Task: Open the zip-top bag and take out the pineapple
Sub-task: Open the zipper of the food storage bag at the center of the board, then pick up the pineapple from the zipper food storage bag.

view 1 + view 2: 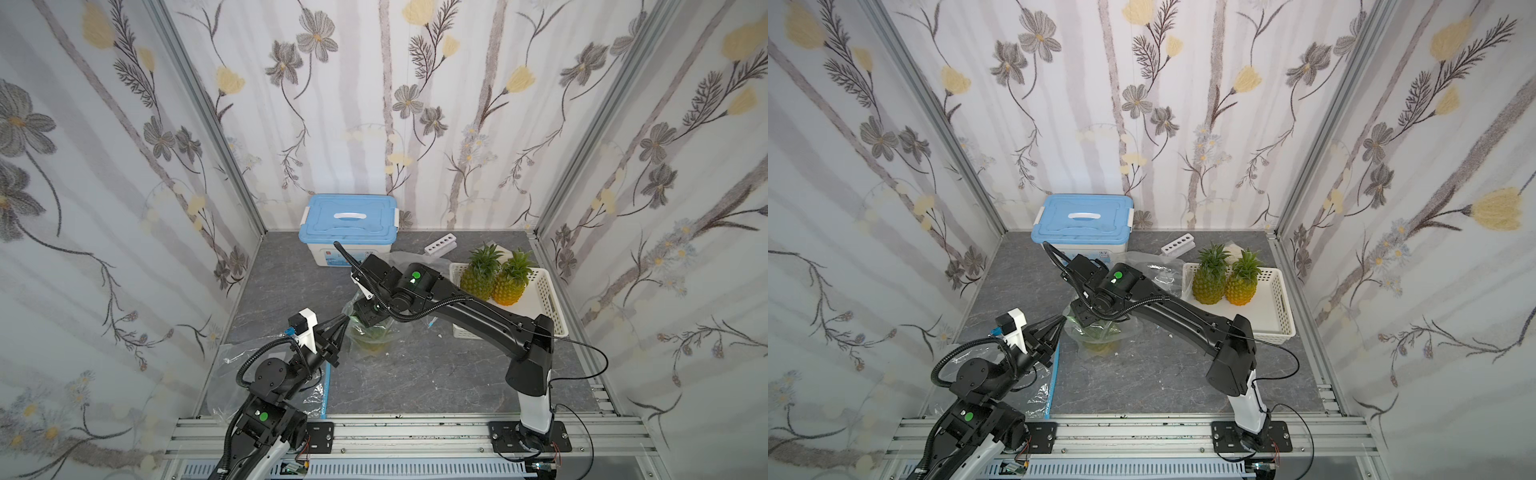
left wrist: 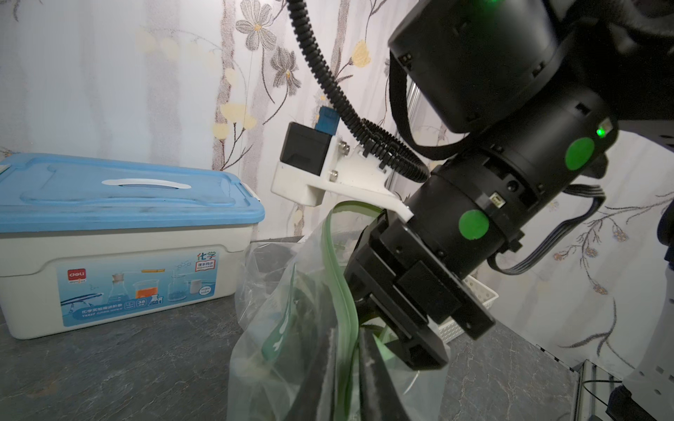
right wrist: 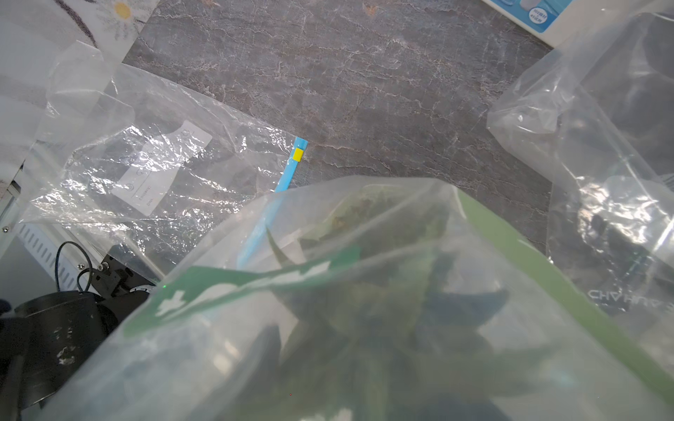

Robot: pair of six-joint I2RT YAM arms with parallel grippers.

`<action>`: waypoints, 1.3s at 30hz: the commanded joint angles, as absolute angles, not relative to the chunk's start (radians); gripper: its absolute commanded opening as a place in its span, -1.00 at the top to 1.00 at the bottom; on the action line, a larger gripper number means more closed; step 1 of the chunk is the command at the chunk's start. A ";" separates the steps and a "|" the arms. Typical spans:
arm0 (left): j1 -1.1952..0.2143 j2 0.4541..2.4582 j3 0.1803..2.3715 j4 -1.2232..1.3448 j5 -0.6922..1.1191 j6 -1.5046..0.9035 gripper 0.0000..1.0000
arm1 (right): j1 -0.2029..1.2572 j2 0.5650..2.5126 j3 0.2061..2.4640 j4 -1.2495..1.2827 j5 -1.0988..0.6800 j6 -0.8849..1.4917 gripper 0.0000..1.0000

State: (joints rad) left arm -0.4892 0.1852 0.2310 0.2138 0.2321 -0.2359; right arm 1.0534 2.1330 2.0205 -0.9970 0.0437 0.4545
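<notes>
Zip-top bag (image 1: pixel 376 332) is standing mid-table, mouth up, and the pineapple (image 1: pixel 371 345) is down inside it. Left gripper (image 1: pixel 341 323) is right at the bag's left rim with the green zip strip (image 2: pixel 339 284) running between its jaws, but I can't tell if they're actually clamping it. Right gripper (image 1: pixel 368 316) is poked down into the mouth. Its jaws are buried in plastic and leaves, so can't tell there either. My take: pin that rim, grab the crown (image 3: pixel 364 328) low near its base rather than single leaves, and lift straight up so the bag doesn't ride along.
</notes>
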 commanded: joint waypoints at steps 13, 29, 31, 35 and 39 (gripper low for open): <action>-0.489 0.244 0.236 0.209 0.239 -0.255 -0.98 | 1.033 1.978 2.009 -0.973 0.121 0.445 1.00; -0.524 0.591 0.276 0.268 0.322 -0.149 -1.00 | 0.956 1.845 2.313 -1.122 0.076 0.325 1.00; -0.524 0.604 0.279 0.280 0.266 -0.102 -1.00 | 0.956 1.828 2.312 -1.128 0.068 0.318 1.00; -0.523 0.623 0.280 0.314 0.215 -0.013 -1.00 | 0.956 1.806 2.313 -1.155 0.063 0.305 1.00; -0.523 0.673 0.285 0.372 0.220 0.032 -1.00 | 0.957 1.794 2.313 -1.178 0.050 0.300 1.00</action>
State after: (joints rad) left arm -0.5236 0.6518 0.2726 0.2810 0.2516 -0.0475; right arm 0.9562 1.8050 2.3039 -1.2346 0.0689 0.3157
